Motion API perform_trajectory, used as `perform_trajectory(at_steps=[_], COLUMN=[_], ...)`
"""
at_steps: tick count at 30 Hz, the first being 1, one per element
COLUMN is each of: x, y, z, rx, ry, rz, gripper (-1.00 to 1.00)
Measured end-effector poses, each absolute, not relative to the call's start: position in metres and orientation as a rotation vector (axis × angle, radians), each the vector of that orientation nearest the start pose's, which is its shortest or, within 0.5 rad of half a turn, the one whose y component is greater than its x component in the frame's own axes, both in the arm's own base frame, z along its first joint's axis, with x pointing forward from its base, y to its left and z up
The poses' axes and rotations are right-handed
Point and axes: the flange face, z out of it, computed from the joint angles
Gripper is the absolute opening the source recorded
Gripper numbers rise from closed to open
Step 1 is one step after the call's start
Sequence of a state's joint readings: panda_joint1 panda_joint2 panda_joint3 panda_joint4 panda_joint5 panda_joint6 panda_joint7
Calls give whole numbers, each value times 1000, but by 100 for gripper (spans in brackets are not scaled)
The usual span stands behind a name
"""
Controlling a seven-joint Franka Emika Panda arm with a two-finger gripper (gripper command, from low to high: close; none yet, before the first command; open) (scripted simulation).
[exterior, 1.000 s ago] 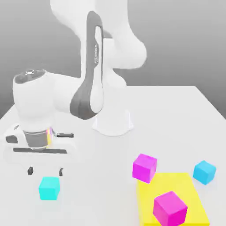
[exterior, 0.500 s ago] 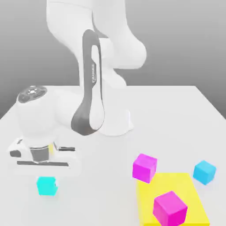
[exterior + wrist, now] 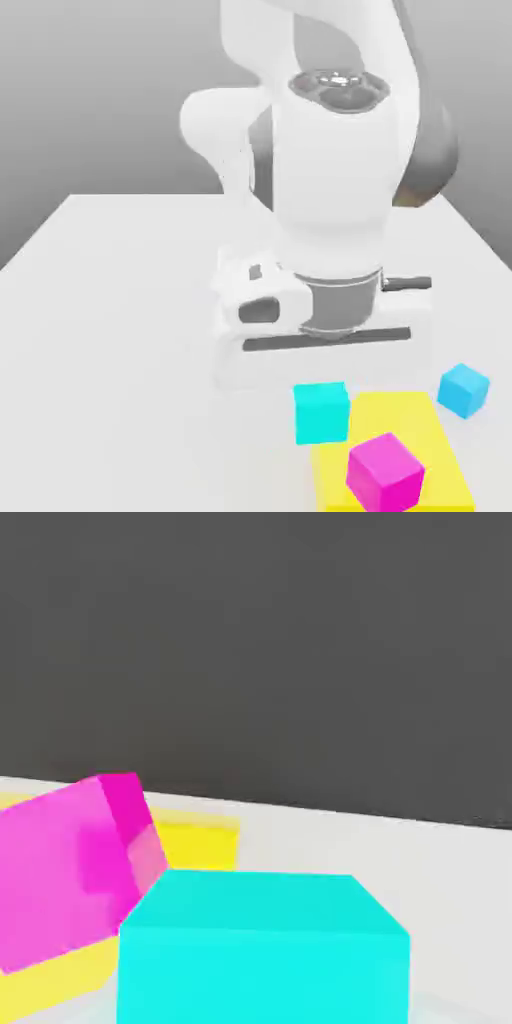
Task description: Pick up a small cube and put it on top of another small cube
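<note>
The small cube [image 3: 321,412], bright turquoise, hangs directly under my hand at the far left corner of the yellow mat [image 3: 440,440]. My gripper [image 3: 319,378] is shut on it, and the white hand body covers the fingers from the exterior view. In the hand view the same small cube [image 3: 262,952] sits very close, with a magenta cube [image 3: 70,872] just beyond it on the yellow mat [image 3: 200,847]. That magenta cube [image 3: 384,472] lies on the mat nearer the exterior view's front, a short way from the held cube.
A sky-blue cube [image 3: 464,389] stands on the white table [image 3: 110,330] at the exterior view's right, beside the mat. The arm's base and links rise behind my hand.
My gripper closed on the turquoise cube at the exterior view's left and carried it right to the mat's corner. It now covers the spot where a second magenta cube stood.
</note>
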State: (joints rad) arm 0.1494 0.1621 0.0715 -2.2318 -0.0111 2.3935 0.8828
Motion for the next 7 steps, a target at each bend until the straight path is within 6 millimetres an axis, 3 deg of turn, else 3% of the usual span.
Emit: perform_trajectory(at_steps=[1,2,7], x=[530,529,529], y=[123,126,126], z=[286,271,271], rx=[-2972,-2972,-2972], ry=[1009,1009,1009], rz=[2,2,2], gripper=[-100,100,100])
